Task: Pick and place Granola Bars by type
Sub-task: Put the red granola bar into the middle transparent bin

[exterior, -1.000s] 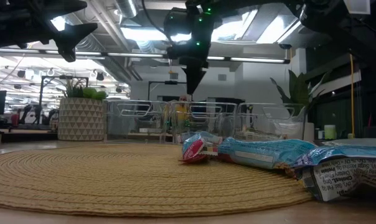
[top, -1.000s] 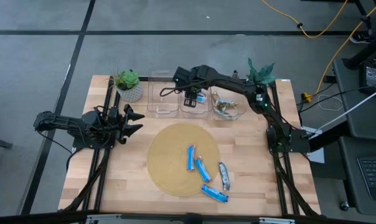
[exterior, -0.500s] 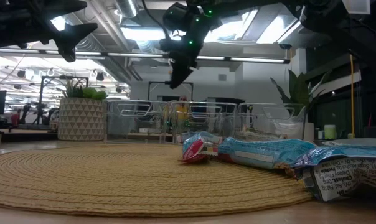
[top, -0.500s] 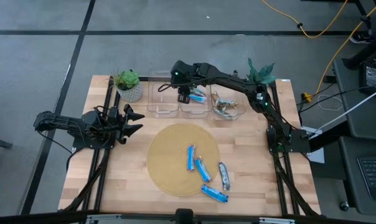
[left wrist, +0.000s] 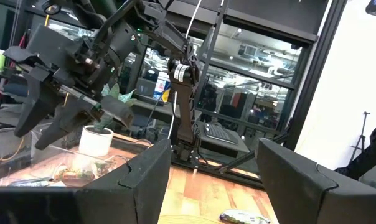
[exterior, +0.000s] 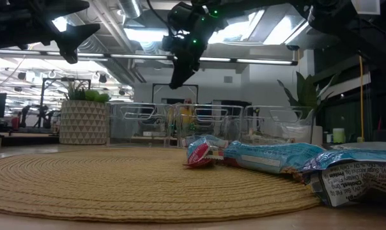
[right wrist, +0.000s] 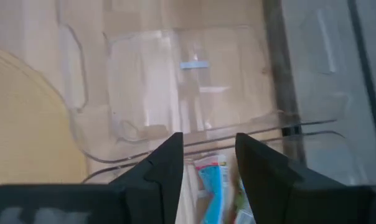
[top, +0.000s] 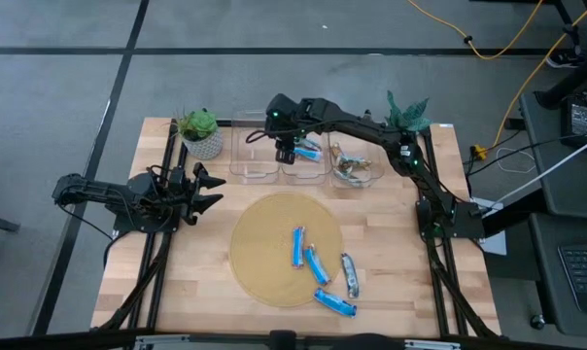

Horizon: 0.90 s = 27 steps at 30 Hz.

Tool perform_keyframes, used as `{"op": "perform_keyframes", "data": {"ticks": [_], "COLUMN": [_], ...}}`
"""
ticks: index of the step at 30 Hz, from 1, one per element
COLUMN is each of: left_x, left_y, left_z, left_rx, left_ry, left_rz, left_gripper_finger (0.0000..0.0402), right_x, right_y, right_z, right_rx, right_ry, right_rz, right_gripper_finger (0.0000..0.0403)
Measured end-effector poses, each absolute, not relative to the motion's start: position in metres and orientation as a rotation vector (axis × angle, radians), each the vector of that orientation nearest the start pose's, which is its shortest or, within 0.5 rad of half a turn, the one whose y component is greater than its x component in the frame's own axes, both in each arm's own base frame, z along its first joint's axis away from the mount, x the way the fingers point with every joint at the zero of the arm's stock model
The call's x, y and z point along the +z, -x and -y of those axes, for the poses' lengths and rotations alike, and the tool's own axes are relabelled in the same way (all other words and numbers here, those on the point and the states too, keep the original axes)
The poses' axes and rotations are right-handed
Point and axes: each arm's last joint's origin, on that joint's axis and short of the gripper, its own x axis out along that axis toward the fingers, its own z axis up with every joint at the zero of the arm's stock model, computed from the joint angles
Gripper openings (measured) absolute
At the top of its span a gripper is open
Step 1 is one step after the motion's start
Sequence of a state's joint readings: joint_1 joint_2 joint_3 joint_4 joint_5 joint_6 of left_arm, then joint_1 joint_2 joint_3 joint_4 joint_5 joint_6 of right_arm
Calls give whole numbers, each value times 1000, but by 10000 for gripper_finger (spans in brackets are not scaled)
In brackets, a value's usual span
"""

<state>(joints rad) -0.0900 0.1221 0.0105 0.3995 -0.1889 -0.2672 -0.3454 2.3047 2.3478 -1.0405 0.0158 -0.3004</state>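
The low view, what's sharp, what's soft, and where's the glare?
Low view: the woven mat and blue bar read sharp; the printed wrapper nearest the lens is soft; bright ceiling lights silhouette the right gripper. Right wrist view: the clear bins look washed out.

Open mat left of the bars; bins and plant along the back.

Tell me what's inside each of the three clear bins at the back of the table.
The left bin looks empty. The middle bin holds blue-wrapped bars, partly hidden under the right gripper. The right bin holds silvery-wrapped bars; their exact count cannot be told.
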Motion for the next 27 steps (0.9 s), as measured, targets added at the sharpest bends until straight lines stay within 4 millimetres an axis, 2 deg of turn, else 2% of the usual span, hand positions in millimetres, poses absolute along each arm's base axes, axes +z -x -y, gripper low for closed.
{"op": "perform_keyframes", "data": {"ticks": [19,27], "left_x": [195,195], "left_y": [-100,-100], "left_z": [4,4], "left_rx": [59,60], "left_ry": [305,305], "left_rz": [297,296], "left_gripper_finger": [226,226], "right_x": [289,289], "right_y": [-464,-459], "right_z": [166,178], "right_rx": [-122,-127], "right_ry": [112,87], "right_rz": [-1005,-1001], "right_gripper_finger": [149,149]}}
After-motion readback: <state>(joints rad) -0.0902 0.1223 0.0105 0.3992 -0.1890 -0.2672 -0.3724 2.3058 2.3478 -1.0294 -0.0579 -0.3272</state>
